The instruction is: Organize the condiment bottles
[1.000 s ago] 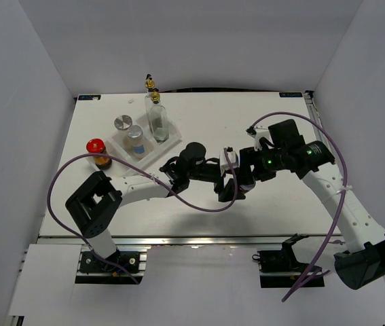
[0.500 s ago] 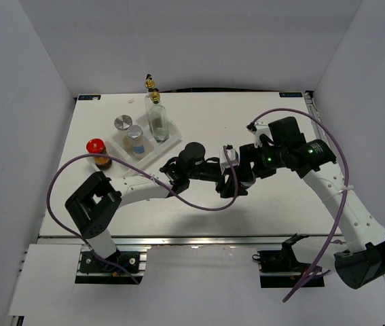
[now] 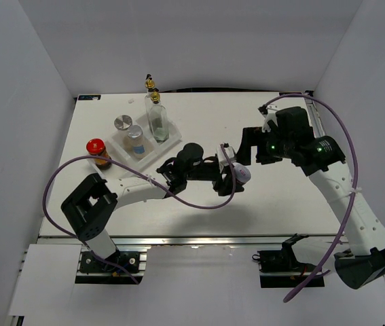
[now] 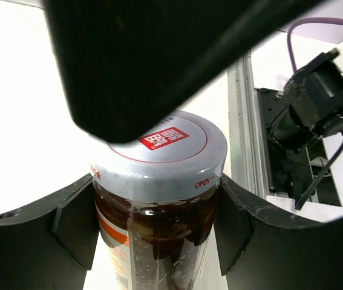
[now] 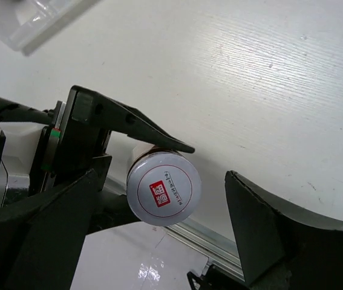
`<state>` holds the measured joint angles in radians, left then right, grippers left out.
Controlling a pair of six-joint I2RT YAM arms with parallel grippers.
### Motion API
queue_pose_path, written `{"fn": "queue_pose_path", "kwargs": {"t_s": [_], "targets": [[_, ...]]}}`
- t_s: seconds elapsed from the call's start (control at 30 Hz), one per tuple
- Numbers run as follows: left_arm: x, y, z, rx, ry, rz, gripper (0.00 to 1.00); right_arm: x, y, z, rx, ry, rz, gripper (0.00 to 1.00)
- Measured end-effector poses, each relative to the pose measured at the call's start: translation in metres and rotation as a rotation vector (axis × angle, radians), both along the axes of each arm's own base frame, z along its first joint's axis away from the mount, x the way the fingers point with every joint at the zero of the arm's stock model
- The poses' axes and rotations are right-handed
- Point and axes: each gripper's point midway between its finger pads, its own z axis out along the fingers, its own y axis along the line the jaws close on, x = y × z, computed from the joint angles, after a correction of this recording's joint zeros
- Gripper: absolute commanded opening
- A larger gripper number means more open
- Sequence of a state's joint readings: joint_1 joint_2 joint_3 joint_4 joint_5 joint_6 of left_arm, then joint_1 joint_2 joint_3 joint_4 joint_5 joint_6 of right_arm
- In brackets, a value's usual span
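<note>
Left wrist | left jaws clamp white-lidded jar (image 4: 159,151), red logo, dark contents | right jaws wide, empty

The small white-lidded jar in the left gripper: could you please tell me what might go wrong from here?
The left gripper pinches the small white-lidded jar on glass just under the lid, so it might slip and drop onto the table. The open right gripper sits close by; either arm's next move could knock the jar.
</note>
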<state>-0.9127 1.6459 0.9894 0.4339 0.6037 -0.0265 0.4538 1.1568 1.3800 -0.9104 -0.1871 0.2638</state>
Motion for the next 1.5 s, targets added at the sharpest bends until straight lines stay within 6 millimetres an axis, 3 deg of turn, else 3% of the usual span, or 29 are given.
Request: {"fn": "queue_pose_path", "kwargs": {"t_s": [0.13, 0.23, 0.3, 0.37, 0.47, 0.63, 0.77, 0.83, 0.9, 1.0, 1.23, 1.5], "targets": [[0.008, 0.001, -0.003, 0.014, 0.004, 0.048, 0.00, 0.008, -0.007, 0.003, -0.008, -0.026, -0.073, 0.90], [0.024, 0.005, -0.007, 0.030, 0.025, 0.161, 0.00, 0.009, -0.019, -0.002, -0.002, -0.070, -0.157, 0.89], [0.046, 0.018, -0.014, 0.058, 0.046, 0.327, 0.00, 0.006, -0.030, -0.011, -0.005, -0.092, -0.218, 0.89], [0.072, 0.043, -0.019, 0.088, 0.061, 0.538, 0.00, 0.004, -0.039, -0.021, -0.015, -0.104, -0.268, 0.89], [0.109, 0.106, -0.017, 0.094, 0.050, 0.927, 0.00, 0.007, -0.049, -0.035, -0.031, -0.119, -0.328, 0.89], [0.140, 0.248, -0.010, 0.047, 0.012, 1.574, 0.00, 0.013, -0.057, -0.059, -0.052, -0.136, -0.384, 0.89], [0.133, 0.352, -0.019, 0.020, -0.026, 1.971, 0.00, 0.019, -0.063, -0.068, -0.070, -0.155, -0.419, 0.89], [0.121, 0.387, -0.026, 0.021, -0.049, 2.097, 0.00, 0.021, -0.065, -0.069, -0.067, -0.174, -0.431, 0.89], [0.106, 0.410, -0.028, 0.014, -0.078, 2.178, 0.00, 0.022, -0.066, -0.070, -0.063, -0.191, -0.440, 0.89], [0.092, 0.430, -0.026, -0.021, -0.106, 2.258, 0.00, 0.024, -0.069, -0.070, -0.066, -0.206, -0.449, 0.89], [0.087, 0.468, -0.030, -0.108, -0.115, 2.405, 0.00, 0.031, -0.069, -0.066, -0.055, -0.241, -0.449, 0.89], [0.106, 0.469, -0.046, -0.092, -0.134, 2.400, 0.00, 0.034, -0.072, -0.080, -0.083, -0.231, -0.446, 0.89]]}}
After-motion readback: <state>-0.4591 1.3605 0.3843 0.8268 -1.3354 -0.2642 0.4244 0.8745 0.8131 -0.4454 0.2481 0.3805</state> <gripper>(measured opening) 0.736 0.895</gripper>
